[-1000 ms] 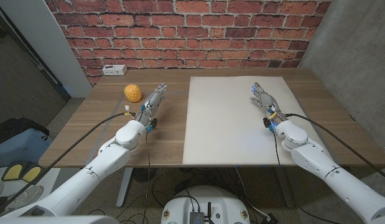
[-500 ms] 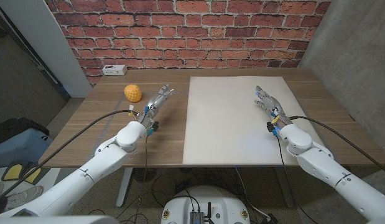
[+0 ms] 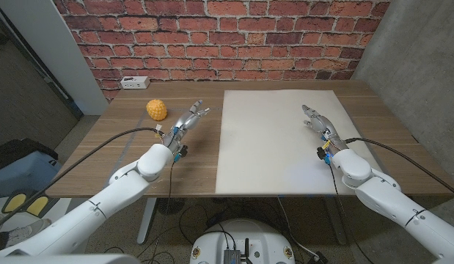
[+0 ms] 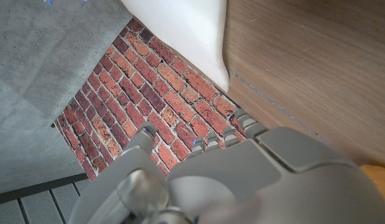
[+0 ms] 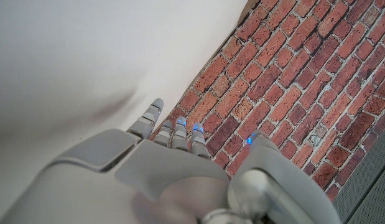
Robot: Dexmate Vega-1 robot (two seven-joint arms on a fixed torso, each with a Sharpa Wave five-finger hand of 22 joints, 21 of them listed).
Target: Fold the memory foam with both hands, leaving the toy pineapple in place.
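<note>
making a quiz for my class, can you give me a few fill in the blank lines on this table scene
1. The toy pineapple lies on the robot's ____ side of the memory foam.
2. The right hand is over the ____.
3. The left hand is over bare ____, beside the foam's edge.
4. The wall behind the table is ____.

Missing words: left; memory foam; wood; brick

1. One sheet of memory foam [image 3: 279,139], white, lies on the surface [image 3: 124,150].
2. One toy pineapple [image 3: 157,110], yellow.
3. One white box [image 3: 134,82] stands by the brick wall [image 3: 212,37].
4. Two robot hands: the left robot hand [image 3: 188,119] and the right robot hand [image 3: 317,119].
</note>
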